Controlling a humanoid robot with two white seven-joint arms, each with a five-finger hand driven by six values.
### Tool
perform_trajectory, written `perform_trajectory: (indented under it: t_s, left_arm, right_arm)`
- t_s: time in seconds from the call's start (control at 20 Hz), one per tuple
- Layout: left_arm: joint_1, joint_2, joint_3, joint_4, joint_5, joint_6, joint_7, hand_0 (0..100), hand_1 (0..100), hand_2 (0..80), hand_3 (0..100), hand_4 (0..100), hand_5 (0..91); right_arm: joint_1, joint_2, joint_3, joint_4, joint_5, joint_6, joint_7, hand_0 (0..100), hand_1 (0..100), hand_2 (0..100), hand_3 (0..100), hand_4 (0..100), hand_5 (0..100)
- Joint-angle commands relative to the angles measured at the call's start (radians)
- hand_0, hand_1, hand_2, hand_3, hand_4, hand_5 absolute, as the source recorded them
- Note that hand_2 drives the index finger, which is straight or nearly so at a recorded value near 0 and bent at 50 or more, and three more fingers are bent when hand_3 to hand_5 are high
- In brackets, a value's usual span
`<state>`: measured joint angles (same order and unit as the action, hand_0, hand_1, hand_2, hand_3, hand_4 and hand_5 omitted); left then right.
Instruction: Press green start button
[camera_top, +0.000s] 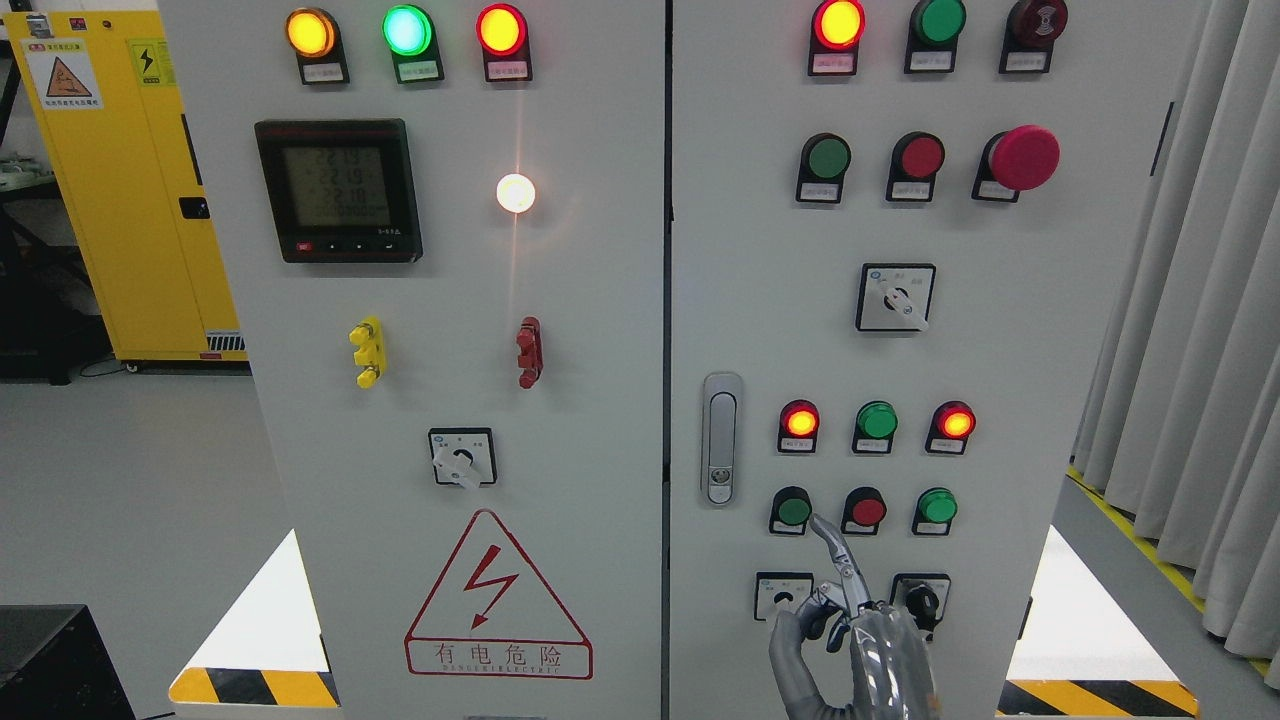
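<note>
Grey-white sheet steel formed the tall two-door electrical cabinet (600, 450), whose faces carried lamps, buttons and switches. Its left door held a black digital meter with a dim display (338, 190), a row of amber, green and red lamps above it, and a red-outlined lightning warning triangle (497, 595) low down. On the right door, beside a silver recessed door latch (721, 438), sat a row of three small lamps, and just beneath them a row of three round push buttons. The round green start button in its black collar (792, 509) was the leftmost of these, with a round red push button (866, 511) next to it. Rising from the bottom edge right of the middle, the metallic grey right hand (850, 630) had its index finger (833, 545) extended up and to the left, the other fingers curled in and gripping nothing. That fingertip lay just beside the green button's lower right edge, apparently short of its face, though contact could not be judged from this angle. Below, the hand partly covered a black rotary selector switch (922, 600).
</note>
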<state>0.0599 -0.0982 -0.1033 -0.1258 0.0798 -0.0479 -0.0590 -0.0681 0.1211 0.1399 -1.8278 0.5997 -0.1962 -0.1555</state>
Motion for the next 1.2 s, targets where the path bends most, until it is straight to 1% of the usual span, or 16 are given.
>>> perform_trajectory:
  t_s: [0.0, 0.05, 0.2, 0.25, 0.35, 0.95, 1.15]
  left_arm:
    - [0.0, 0.0, 0.0, 0.0, 0.0, 0.0, -0.001, 12, 56, 0.0, 0, 0, 0.0]
    - [0.0, 0.0, -0.001, 0.0, 0.0, 0.0, -0.001, 12, 56, 0.0, 0, 0, 0.0]
    - [0.0, 0.0, 0.001, 0.0, 0.0, 0.0, -0.001, 12, 56, 0.0, 0, 0, 0.0]
    - [0.0, 0.0, 0.001, 0.0, 0.0, 0.0, -0.001, 12, 56, 0.0, 0, 0, 0.0]
    - [0.0, 0.0, 0.0, 0.0, 0.0, 0.0, -0.001, 12, 56, 0.0, 0, 0, 0.0]
    - [0.0, 0.0, 0.001, 0.0, 0.0, 0.0, -0.001, 12, 56, 0.0, 0, 0, 0.0]
    - [0.0, 0.0, 0.0, 0.0, 0.0, 0.0, -0.001, 12, 56, 0.0, 0, 0, 0.0]
  right_arm:
    - [0.057, -0.003, 0.043, -0.082, -0.21, -0.003, 0.004, 82, 80, 0, 0, 2, 5]
    - [0.066, -0.004, 0.043, -0.09, -0.218, -0.006, 0.004, 84, 78, 0, 0, 0, 0]
    - [0.083, -0.005, 0.047, -0.1, -0.254, -0.02, 0.005, 83, 76, 0, 0, 0, 0]
    - [0.085, -0.005, 0.047, -0.1, -0.262, -0.02, 0.005, 85, 75, 0, 0, 0, 0]
    - [0.087, -0.005, 0.047, -0.102, -0.271, -0.02, 0.005, 80, 74, 0, 0, 0, 0]
    - [0.097, -0.005, 0.047, -0.104, -0.276, -0.02, 0.005, 75, 74, 0, 0, 0, 0]
    - [0.097, -0.006, 0.056, -0.105, -0.275, -0.022, 0.005, 74, 74, 0, 0, 0, 0]
